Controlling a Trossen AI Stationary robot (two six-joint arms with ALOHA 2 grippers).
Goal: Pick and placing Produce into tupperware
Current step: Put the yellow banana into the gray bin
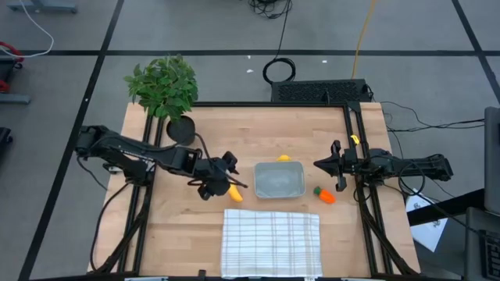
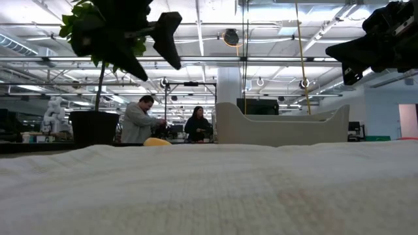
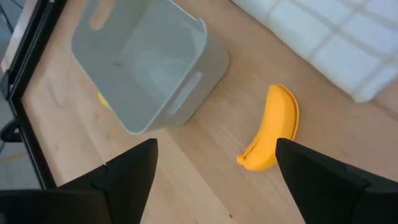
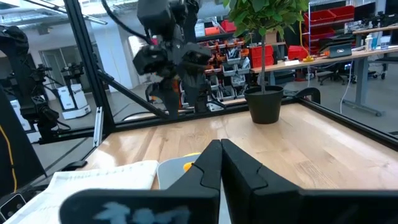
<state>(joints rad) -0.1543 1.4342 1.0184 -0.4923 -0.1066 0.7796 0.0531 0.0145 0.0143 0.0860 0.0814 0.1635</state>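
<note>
left pincer (image 1: 217, 182) wide, empty, over banana (image 1: 233, 193) | banana on tabletop just left of tupperware (image 1: 279, 180), long axis running between fingers | right pincer (image 1: 336, 165) shut, farther, beside carrot (image 1: 325, 195)

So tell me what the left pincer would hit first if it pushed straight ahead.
Probably the banana: the left pincer, open, has it ahead between its fingers on the bare table. The tupperware sits off to one side.
</note>
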